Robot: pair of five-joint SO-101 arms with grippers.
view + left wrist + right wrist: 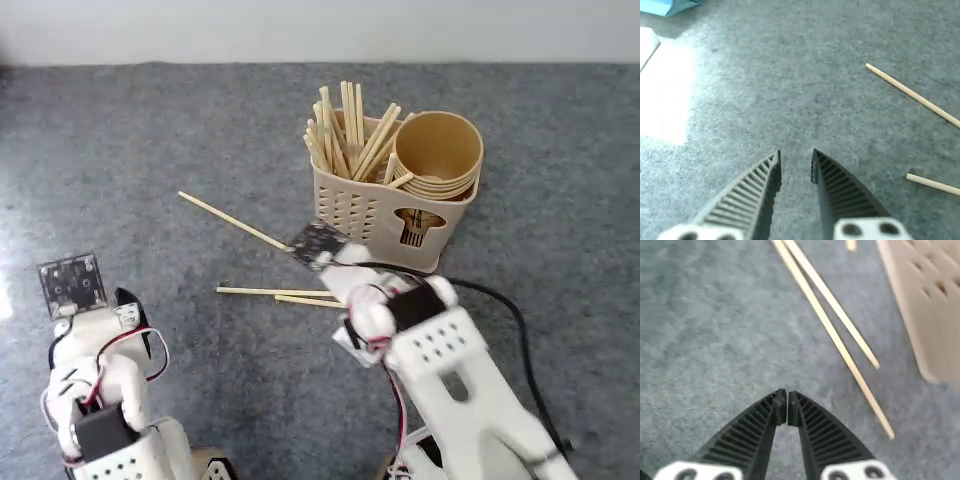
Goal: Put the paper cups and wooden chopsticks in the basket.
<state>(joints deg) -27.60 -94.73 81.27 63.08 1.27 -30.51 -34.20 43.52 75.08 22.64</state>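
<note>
Noting the loose pair (pixel 280 294) of chopsticks first: the two lie side by side on the grey table (pixel 180 120), just in front of the basket (pixel 370 215), with their long axis running across the table, roughly along the basket's front wall. The right claw (pixel 787 402) hangs low over the table, tips pressed together, holding nothing. In its wrist view the pair runs away from the tips on a slant, lying between the claw's line and the basket wall. The near ends come level with the tips but sit off to the side, not between the jaws. A third stick (pixel 235 222) lies apart on a diagonal, one end near the right arm. The left claw (pixel 795 160) sits beyond the pair's other end, farther off, jaws slightly parted and empty. The right arm is the nearer one. Judgement: the pick calls for the right claw to open, shift toward the basket and close across the pair's axis, not along it. Cups (pixel 438 150) and a bundle of sticks (pixel 345 130) already stand in the basket.
</note>
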